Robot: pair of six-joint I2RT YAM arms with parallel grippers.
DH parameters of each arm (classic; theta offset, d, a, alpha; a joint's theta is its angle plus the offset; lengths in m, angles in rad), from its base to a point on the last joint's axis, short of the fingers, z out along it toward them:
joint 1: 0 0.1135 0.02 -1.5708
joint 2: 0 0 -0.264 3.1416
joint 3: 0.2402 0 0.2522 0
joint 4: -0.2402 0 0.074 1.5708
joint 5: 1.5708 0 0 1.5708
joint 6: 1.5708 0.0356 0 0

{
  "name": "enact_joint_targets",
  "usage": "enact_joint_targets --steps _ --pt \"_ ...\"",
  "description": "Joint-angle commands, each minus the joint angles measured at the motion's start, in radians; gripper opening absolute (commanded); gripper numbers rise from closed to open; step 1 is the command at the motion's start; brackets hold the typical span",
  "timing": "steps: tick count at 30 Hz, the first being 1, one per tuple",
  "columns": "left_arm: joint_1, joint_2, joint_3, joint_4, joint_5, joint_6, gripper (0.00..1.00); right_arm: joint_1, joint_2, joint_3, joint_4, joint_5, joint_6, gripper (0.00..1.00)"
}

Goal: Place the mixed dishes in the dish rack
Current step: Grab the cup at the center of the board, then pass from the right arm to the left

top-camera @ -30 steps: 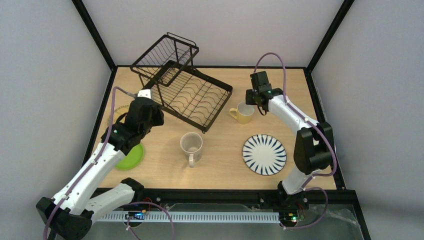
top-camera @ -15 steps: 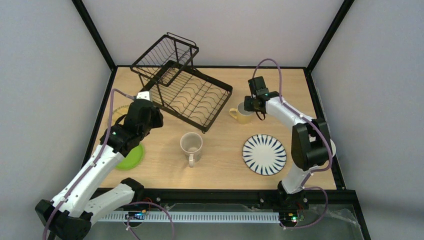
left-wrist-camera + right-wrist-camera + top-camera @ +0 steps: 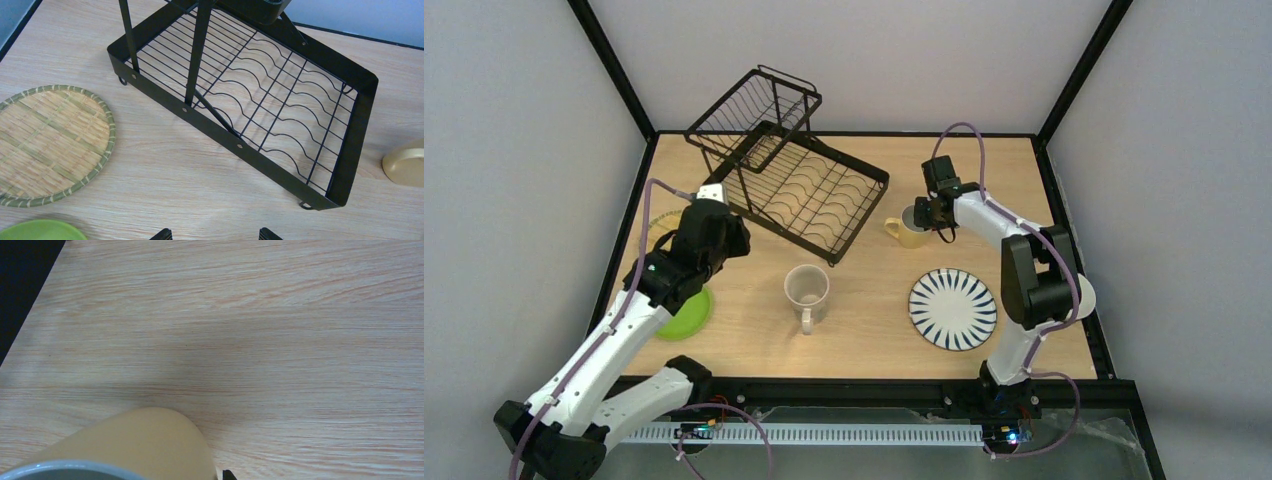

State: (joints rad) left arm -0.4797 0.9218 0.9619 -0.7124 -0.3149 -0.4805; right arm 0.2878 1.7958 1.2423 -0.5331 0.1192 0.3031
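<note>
The black wire dish rack [image 3: 809, 190] lies slanted at the table's back left and holds no dishes; it fills the left wrist view [image 3: 280, 100]. My right gripper [image 3: 927, 215] sits on the rim of the yellow mug [image 3: 911, 230], shut on its wall. One fingertip [image 3: 227, 474] rests against the mug's outer side [image 3: 125, 445]; the other finger is hidden. My left gripper [image 3: 214, 234] hangs open over bare wood beside the rack. Close to it are the yellow woven plate [image 3: 47, 142] and the lime-green plate [image 3: 686, 315]. The beige mug [image 3: 806, 290] and striped plate [image 3: 953, 308] lie mid-table.
A black frame borders the table [image 3: 864, 340], with white walls behind and at both sides. The rack's raised basket end [image 3: 759, 110] points to the back left corner. The left arm's forearm [image 3: 614, 335] hangs over part of the green plate.
My right gripper dropped from above the yellow mug onto its rim and closed there. The left arm has hardly moved.
</note>
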Motion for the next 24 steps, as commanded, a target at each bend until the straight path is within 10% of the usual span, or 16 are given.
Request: enact_joint_targets --steps 1,24 --pt "-0.006 -0.015 -0.011 -0.031 0.006 -0.007 0.99 -0.003 0.01 0.041 -0.052 0.006 0.006 0.0" --pt "-0.005 0.094 0.3 -0.106 0.308 -0.12 0.99 0.013 -0.317 0.113 0.12 -0.113 -0.048 0.0"
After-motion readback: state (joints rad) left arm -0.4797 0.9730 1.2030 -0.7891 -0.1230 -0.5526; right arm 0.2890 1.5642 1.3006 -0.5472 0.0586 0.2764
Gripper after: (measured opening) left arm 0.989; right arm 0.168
